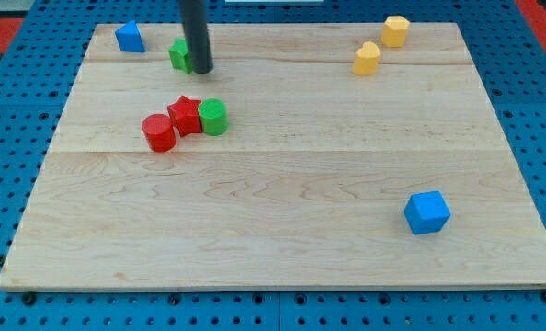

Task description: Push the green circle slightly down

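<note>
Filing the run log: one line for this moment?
my tip: beside green block | green circle: below tip, touching red star | contact: none

The rod [197,32] runs out of the view's top edge, so we cannot see its upper length or the arm that carries it. Our tip [202,69] stands in front of a green block [177,55] near the view's top left; the rod covers that block's right side, and we cannot tell its shape, nor whether tip and block touch. The wooden board [282,248] has its lower corners close to the view's bottom edge. The blue pegboard [6,138] around it is cut off on all four sides.
</note>
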`<action>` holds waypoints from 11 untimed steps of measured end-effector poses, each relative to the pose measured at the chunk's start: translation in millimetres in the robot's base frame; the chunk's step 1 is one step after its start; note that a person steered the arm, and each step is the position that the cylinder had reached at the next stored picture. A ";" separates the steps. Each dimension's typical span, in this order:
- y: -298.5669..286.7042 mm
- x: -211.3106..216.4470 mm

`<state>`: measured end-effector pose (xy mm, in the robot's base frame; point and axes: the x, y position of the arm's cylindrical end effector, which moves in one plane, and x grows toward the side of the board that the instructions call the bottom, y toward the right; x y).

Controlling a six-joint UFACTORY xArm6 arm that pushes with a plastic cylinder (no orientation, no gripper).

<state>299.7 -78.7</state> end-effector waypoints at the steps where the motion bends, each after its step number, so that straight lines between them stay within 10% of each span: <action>1: 29.6 50.9; 6: -57.0 62.1; 8: 49.5 97.5; 11: 17.1 100.1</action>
